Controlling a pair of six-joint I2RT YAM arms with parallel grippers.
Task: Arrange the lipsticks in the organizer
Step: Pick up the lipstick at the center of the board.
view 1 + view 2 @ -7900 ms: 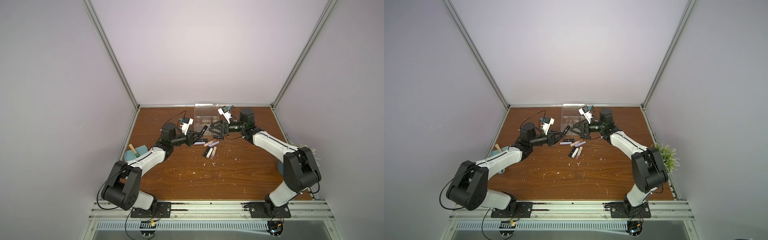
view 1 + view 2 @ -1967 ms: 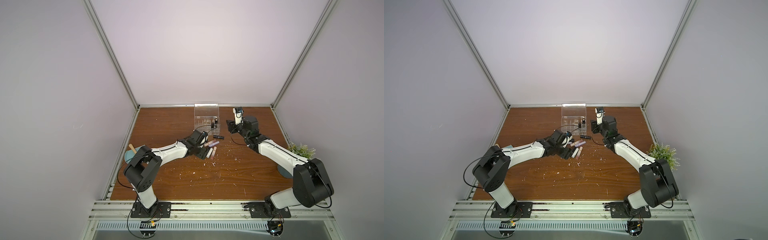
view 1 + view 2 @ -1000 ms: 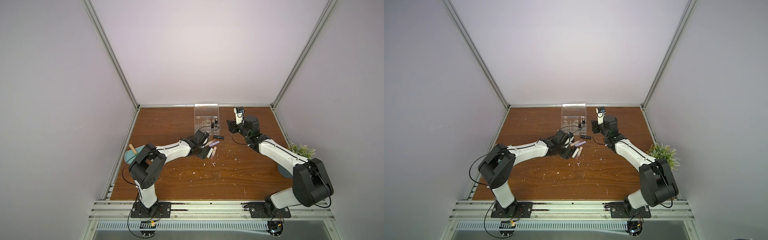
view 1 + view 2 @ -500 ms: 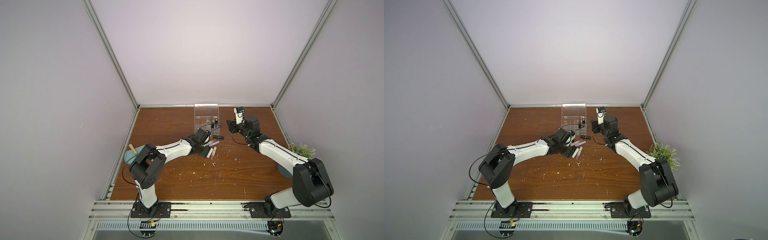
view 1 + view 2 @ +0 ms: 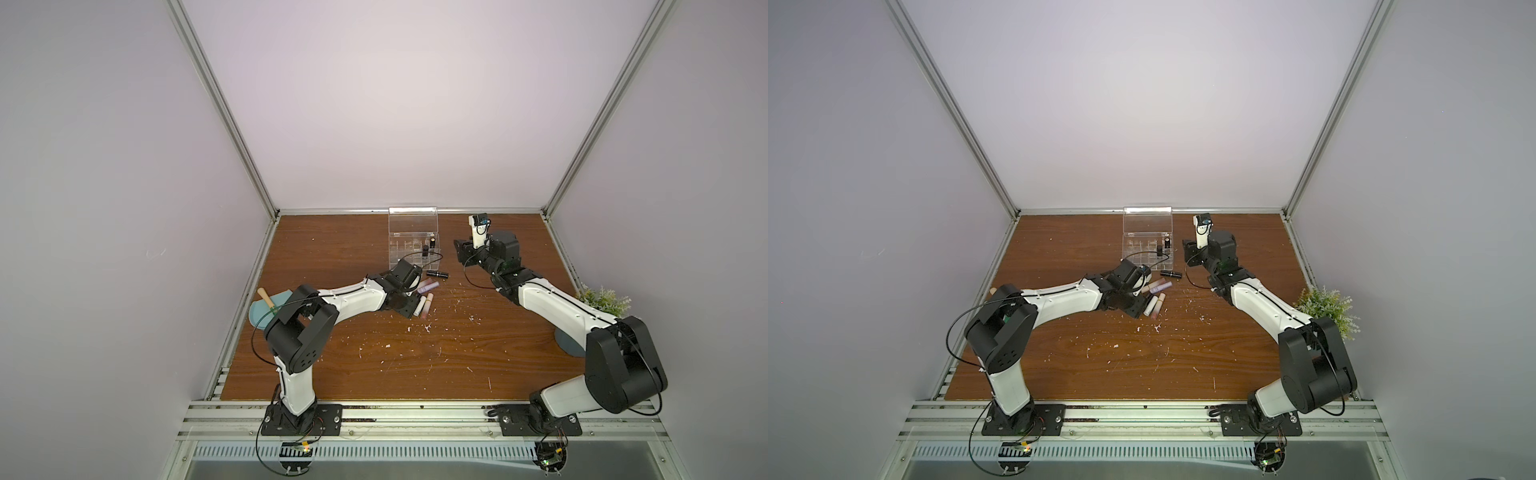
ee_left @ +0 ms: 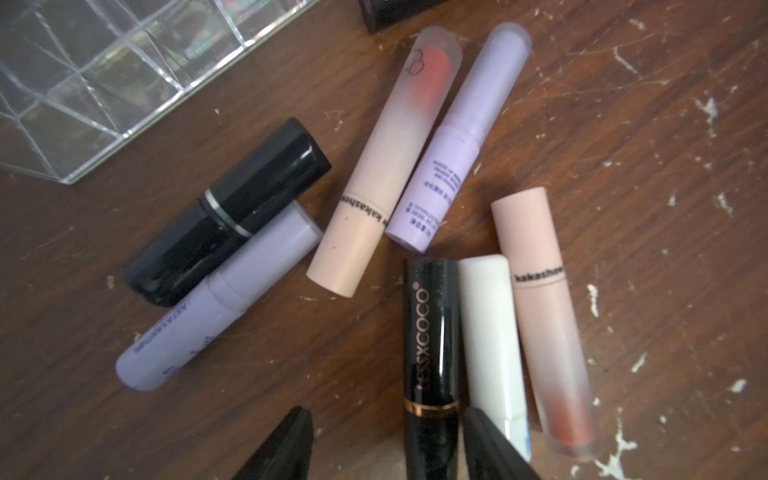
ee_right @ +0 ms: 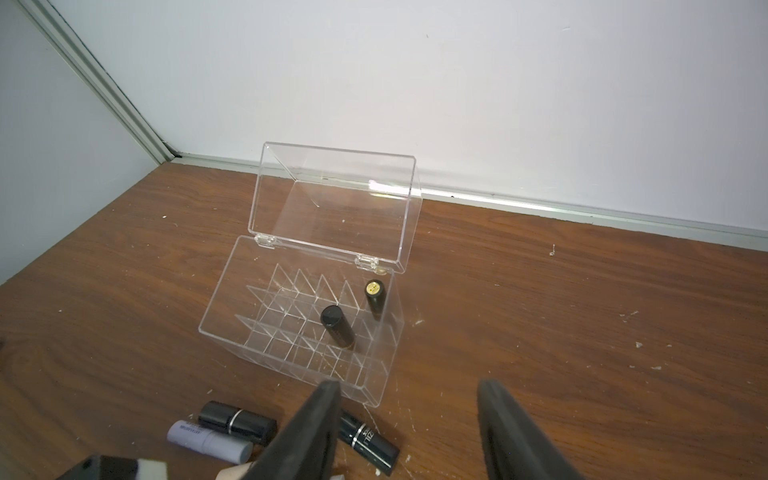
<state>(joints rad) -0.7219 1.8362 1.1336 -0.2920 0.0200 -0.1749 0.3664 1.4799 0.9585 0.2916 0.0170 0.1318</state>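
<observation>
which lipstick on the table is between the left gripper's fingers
The black tube with pale lettering and a copper band, beside the white tube: only it lies between the fingertips of the left gripper.

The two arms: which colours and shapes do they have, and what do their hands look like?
The left arm and the right arm have smooth white links between bulky black joints, with thin black cables looping alongside. The left hand and right hand have black, tapered fingers.
</observation>
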